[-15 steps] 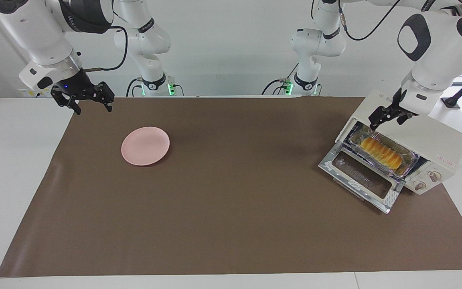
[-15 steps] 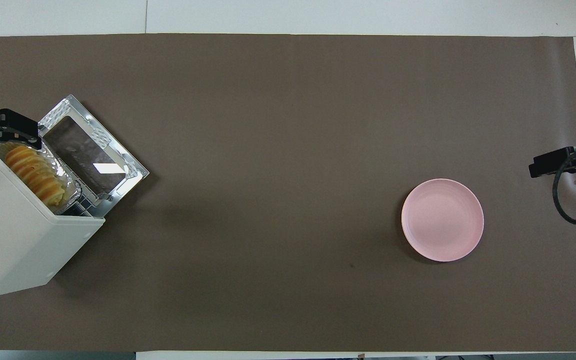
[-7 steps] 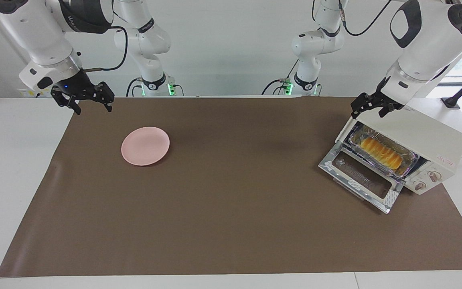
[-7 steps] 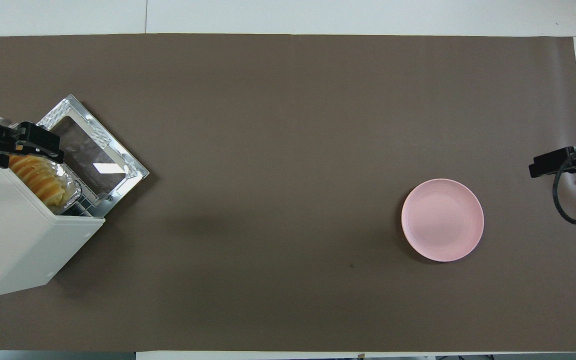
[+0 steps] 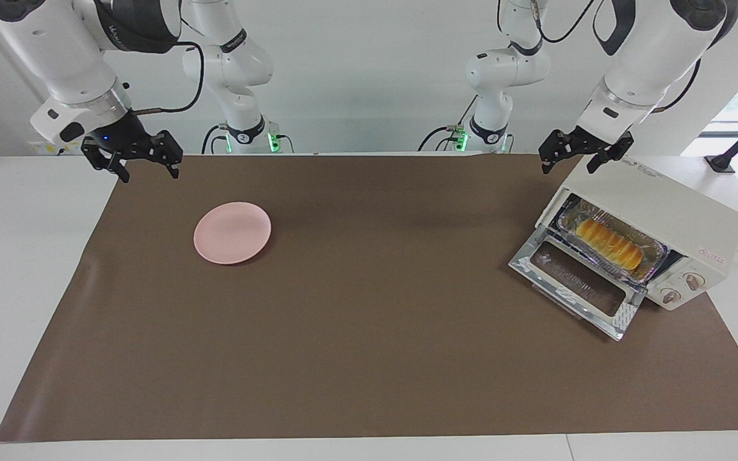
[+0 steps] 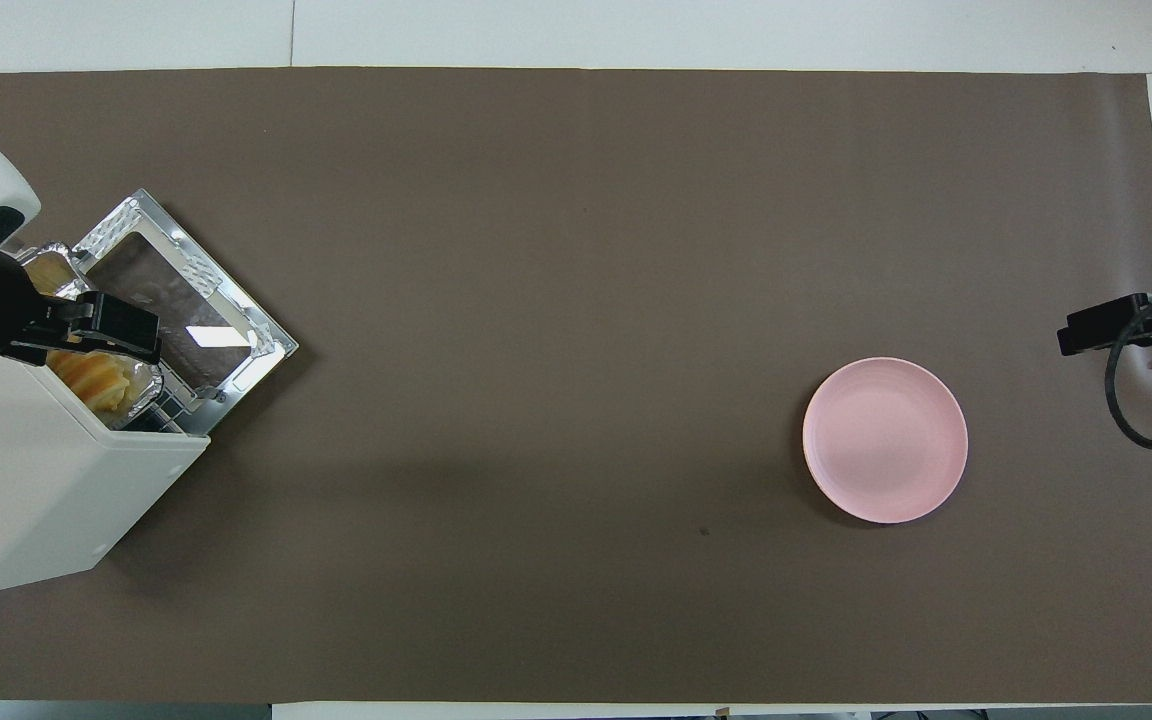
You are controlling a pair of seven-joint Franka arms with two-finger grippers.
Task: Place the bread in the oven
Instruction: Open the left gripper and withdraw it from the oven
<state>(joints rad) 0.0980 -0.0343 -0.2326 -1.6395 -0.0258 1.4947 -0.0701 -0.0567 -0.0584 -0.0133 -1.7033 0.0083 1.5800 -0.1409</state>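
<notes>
The ridged, golden bread lies in a crinkled silver foil tray inside the boxy cream-white oven, whose glass door with its shiny embossed metal frame hangs open onto the matte brown mat at the left arm's end of the bench. The oven shows two round knobs and a small red label too small to read. The left claw, released and holding nothing, is up over the oven's top corner, while the right claw, also spread and bare, waits over the mat's edge near the smooth round pink plate.
</notes>
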